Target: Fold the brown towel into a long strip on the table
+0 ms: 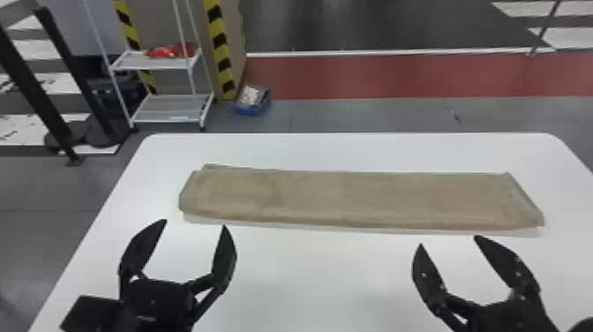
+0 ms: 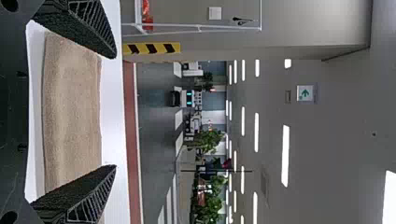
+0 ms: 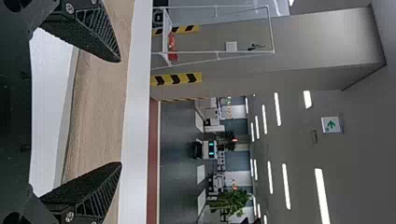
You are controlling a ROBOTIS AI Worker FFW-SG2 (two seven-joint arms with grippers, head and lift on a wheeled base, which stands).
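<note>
Desk read as a clock face, 6 o'clock at the robot. Nearest: left gripper at about 8 o'clock, right gripper at about 5 o'clock; both released, fingers spread, nothing between them, tips just short of the towel's near edge. No contact seen. White desk bears the towel, a long flat strip lying from roughly 10 o'clock across to 2 o'clock, beyond both grippers. Near edge rounded like a fold, with a thin shadow along it; surface mostly smooth, a faint crease toward the 10 o'clock end. At that end an under layer peeks out at the far corner; the 2 o'clock end runs at a slant, layer edges showing. Step in hand, as judged: lengthwise folding looks finished or close to it, the work being at the checking or releasing stage. Next move: probably draw both grippers back toward 6 o'clock without brushing the near edge. If tidying is wanted, a light press or nudge at the two ends should do; a hard push could slide the layers apart. Farther, past the desk at 11 o'clock: a white rack on the floor.
</note>
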